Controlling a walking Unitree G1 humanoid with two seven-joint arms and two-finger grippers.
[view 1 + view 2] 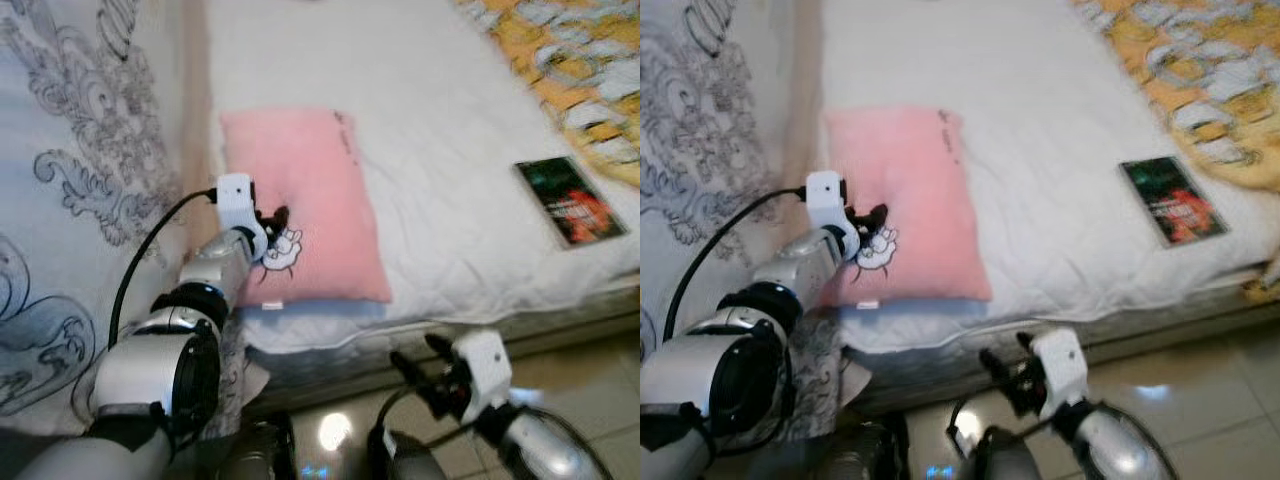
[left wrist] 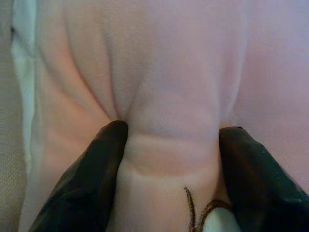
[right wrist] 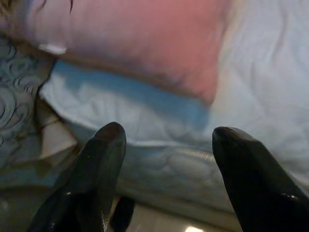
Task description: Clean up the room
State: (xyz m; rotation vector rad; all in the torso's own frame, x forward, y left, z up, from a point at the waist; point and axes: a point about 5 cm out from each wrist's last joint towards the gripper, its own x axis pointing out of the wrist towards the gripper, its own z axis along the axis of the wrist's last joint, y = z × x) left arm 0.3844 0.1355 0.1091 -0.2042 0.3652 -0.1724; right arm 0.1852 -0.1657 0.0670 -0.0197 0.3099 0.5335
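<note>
A pink pillow [image 1: 300, 190] lies on the white bed [image 1: 450, 130] near its left side, with a small white cartoon print [image 1: 284, 250] by its near corner. My left gripper [image 1: 272, 222] presses into the pillow beside that print. In the left wrist view its fingers [image 2: 96, 164] pinch a raised fold of the pink pillow [image 2: 169, 72] between them. My right gripper [image 1: 420, 362] hangs low in front of the mattress edge, open and holding nothing. The right wrist view looks past its fingertips [image 3: 108, 140] at the pillow's near end [image 3: 145, 34].
A dark book [image 1: 572, 200] lies on the sheet at the right. An orange and white patterned blanket [image 1: 575, 70] covers the far right corner. A grey-patterned cloth [image 1: 90, 150] hangs along the left. Shiny tiled floor [image 1: 600, 385] runs below the bed edge.
</note>
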